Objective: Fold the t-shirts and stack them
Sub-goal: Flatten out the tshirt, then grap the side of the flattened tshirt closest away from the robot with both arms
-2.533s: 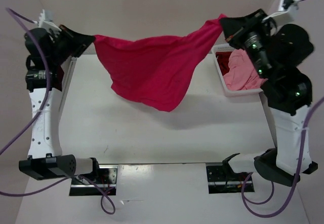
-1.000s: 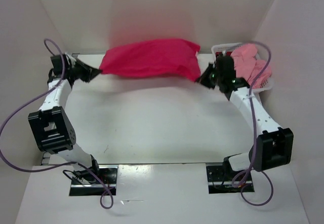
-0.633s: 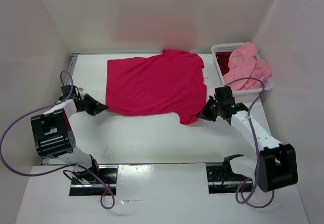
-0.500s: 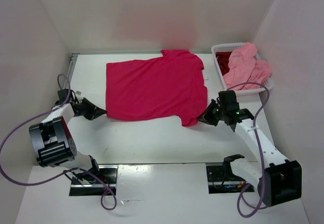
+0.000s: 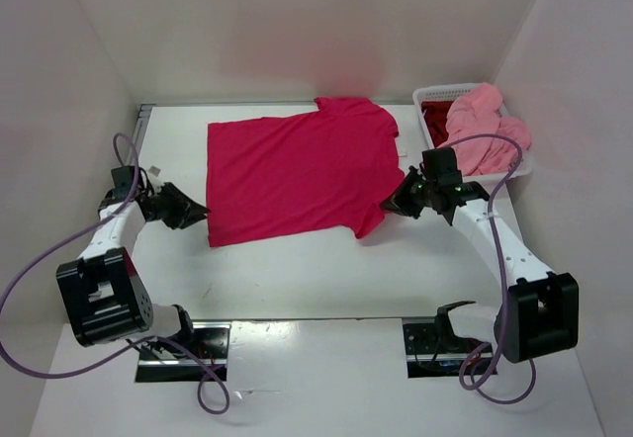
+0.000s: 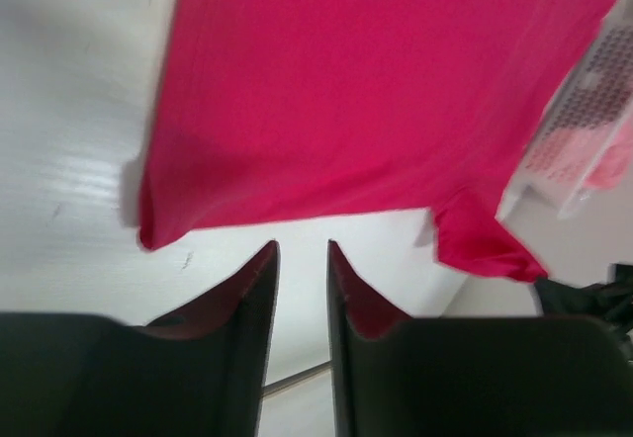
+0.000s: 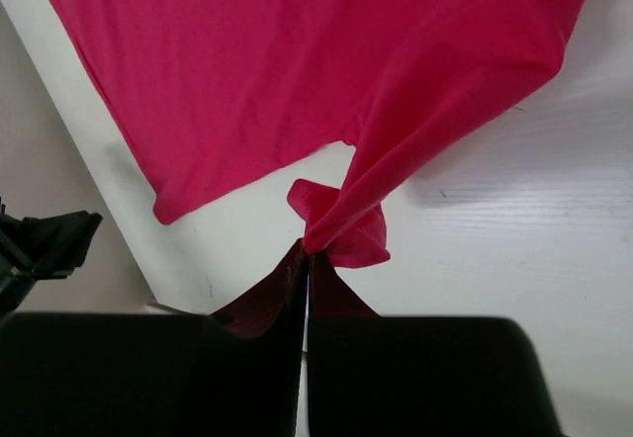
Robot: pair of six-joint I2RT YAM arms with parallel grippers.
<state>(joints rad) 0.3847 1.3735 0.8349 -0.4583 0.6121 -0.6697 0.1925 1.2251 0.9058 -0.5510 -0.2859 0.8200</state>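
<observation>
Left wrist view shows the left gripper (image 6: 302,251) with its fingers now slightly apart, the corner of the bright pink shirt (image 6: 376,91) it was pinching a second ago lying free on the table (image 6: 79,140). The right gripper (image 7: 307,249) stays clamped on the bunched near right corner, so the shirt lies spread mid-table, seemingly ready for folding once that side lets go

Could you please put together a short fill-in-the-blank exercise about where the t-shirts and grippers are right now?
1. The right gripper is shut on the crimson-pink t-shirt, pinching its near ____.
2. The left gripper, jaws slightly apart beside the shirt's hem, holds ____.
3. The white basket stands at the far ____ corner of the table.

Missing words: sleeve; nothing; right.
</observation>
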